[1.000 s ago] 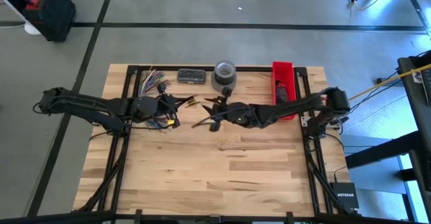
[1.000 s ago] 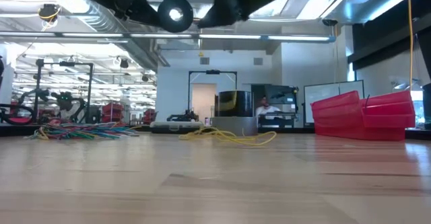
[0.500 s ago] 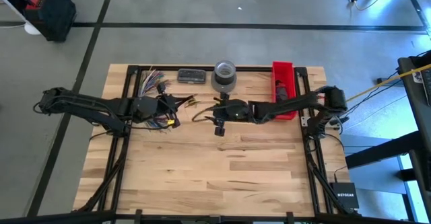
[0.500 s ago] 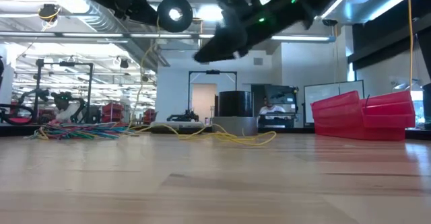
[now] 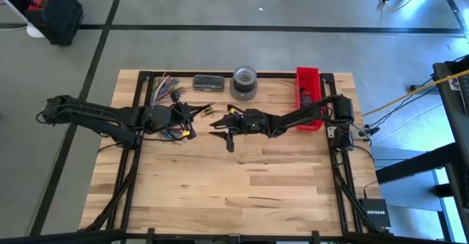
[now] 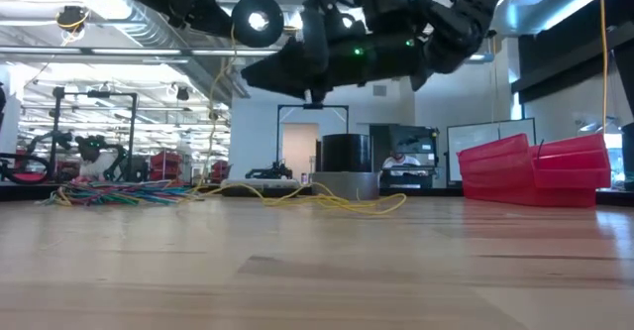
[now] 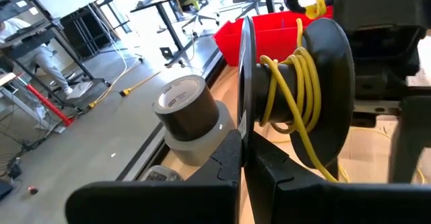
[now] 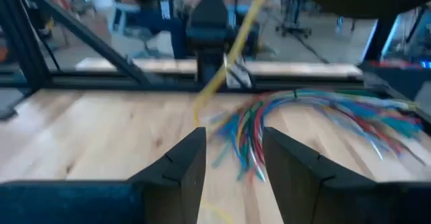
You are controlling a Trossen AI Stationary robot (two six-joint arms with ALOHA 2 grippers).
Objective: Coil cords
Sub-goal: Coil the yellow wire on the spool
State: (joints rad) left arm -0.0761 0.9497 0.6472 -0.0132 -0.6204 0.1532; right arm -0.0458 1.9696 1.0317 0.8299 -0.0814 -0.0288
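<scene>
Left gripper (image 7: 244, 158) clamped shut on the flange of a black spool (image 7: 296, 89) wound with yellow cord (image 7: 291, 89), held above the table. Right gripper (image 8: 232, 158) hovers mid-table, fingers spread, nothing between them. Multicoloured cords (image 5: 167, 90) lie at the table's far left corner.

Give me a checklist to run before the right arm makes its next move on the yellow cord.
1. Left hand gripping the spool: ok, shut on its thin flange.
2. Yellow cord seated on the spool: ok, several turns lie around the hub.
3. Right hand ready to grasp: ok, fingers apart, nothing between them.
4. Loose cord within reach: ok, it hangs ahead of the right hand and trails across the table.
5. Loose cord free of the multicoloured cords: cannot tell.
6. Tape roll out of the way: ok, it stands apart at the table's back edge.
</scene>
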